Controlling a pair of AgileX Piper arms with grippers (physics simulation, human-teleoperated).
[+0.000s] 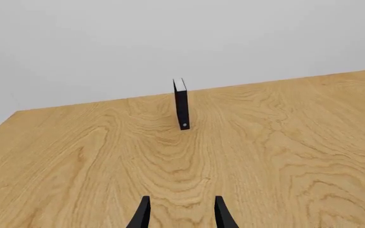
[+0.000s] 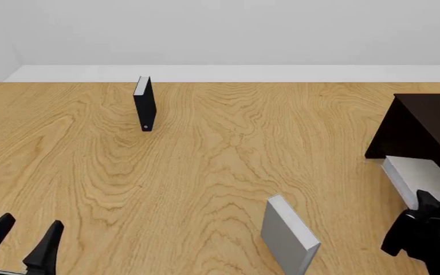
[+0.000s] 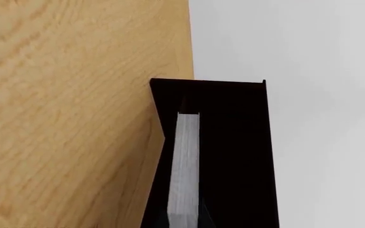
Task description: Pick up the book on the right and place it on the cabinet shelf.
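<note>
At the cabinet (image 2: 426,129) mouth, I hold the book (image 2: 423,177) in the right gripper (image 2: 434,203).

Its fingers pinch the grey slab, whose far end reaches into the cabinet shelf (image 3: 233,142), seen edge-on in the right wrist view. A second grey book (image 2: 287,235) stands tilted on the table (image 2: 204,172) near the cabinet; a black book (image 2: 144,103) stands upright well apart from it. My left gripper (image 2: 20,240) hangs spread, holding nothing.
</note>
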